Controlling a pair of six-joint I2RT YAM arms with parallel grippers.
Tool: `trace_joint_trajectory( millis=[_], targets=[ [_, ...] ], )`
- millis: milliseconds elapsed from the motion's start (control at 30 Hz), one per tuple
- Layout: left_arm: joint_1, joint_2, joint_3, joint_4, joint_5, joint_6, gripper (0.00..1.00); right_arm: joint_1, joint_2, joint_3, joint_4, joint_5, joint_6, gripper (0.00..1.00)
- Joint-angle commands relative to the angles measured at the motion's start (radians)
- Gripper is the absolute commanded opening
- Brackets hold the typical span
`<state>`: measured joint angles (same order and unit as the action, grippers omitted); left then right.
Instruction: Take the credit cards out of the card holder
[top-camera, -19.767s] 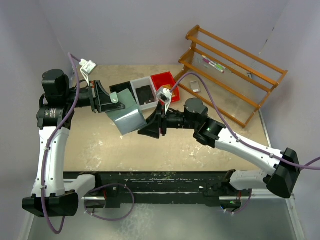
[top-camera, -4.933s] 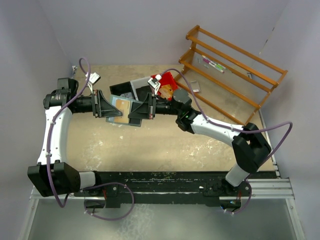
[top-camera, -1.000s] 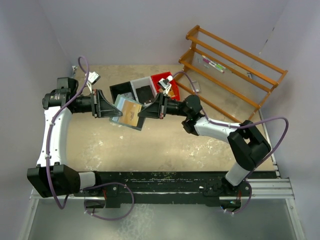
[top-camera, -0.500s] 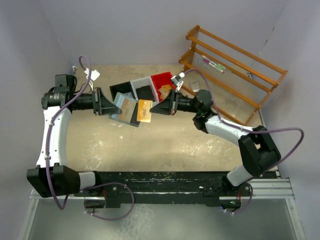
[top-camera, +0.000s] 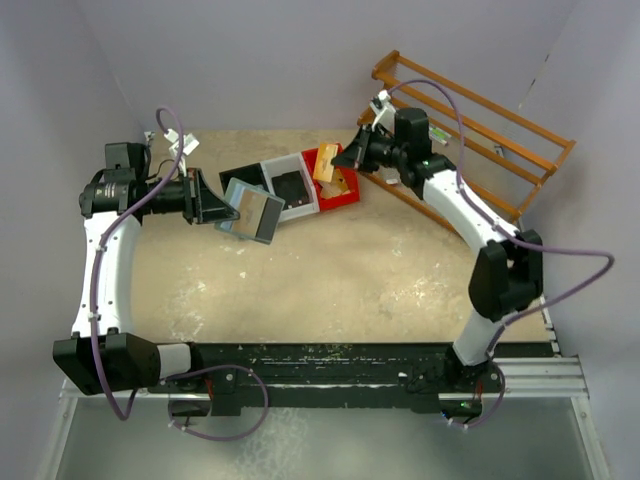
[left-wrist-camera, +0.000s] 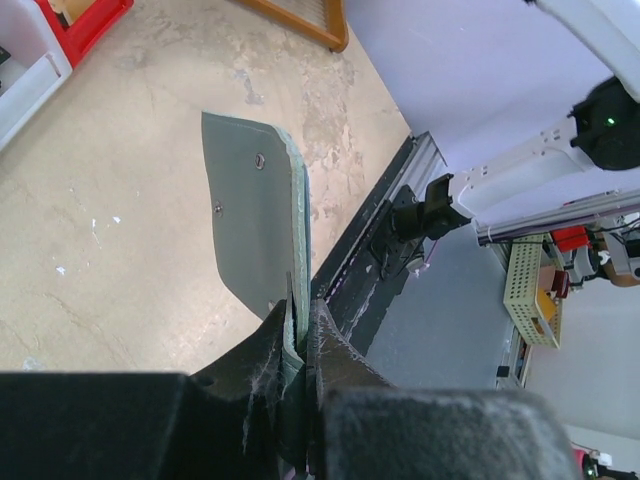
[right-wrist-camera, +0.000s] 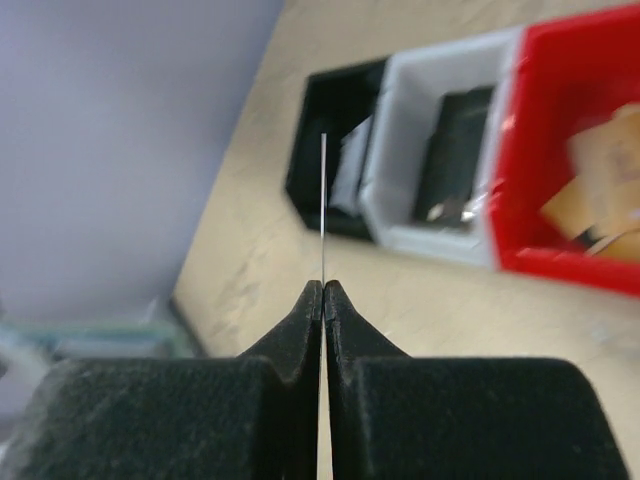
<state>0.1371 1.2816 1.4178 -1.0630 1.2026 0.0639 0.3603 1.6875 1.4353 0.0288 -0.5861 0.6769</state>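
R tool (top-camera: 348, 157) has pulled a tan card (top-camera: 325, 166) clear and pinches it shut in its tips, red bin (top-camera: 343, 197) just beneath. L tool (left-wrist-camera: 300, 305) grips the card holder (left-wrist-camera: 255, 215), now well apart. Drop's next, I reckon.

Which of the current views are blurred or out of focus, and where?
Right wrist view: the red bin and grey bin are blurred, the card shows as a thin edge-on line. Left wrist view: wallet sharp, left tool dark. Top view: evenly lit, sharp.

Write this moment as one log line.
left gripper: shut on wallet | right gripper: shut on card | card: out, near red bin
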Motion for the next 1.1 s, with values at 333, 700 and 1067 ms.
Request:
trace_joint_trajectory(
  millis=[333, 700, 1067],
  targets=[
    [0.004, 0.027, 0.043, -0.056, 0.066, 0.104, 0.01, -0.006, 0.511, 0.625, -0.462, 0.388, -0.351, 0.00],
    [0.004, 0.039, 0.037, -0.078, 0.080, 0.131, 0.01, 0.003, 0.621, 0.600, -0.363, 0.346, -0.363, 0.00],
    [0.004, 0.044, 0.043, -0.107, 0.103, 0.146, 0.02, 0.011, 0.639, 0.624, -0.362, 0.355, -0.369, 0.24]
  ],
)
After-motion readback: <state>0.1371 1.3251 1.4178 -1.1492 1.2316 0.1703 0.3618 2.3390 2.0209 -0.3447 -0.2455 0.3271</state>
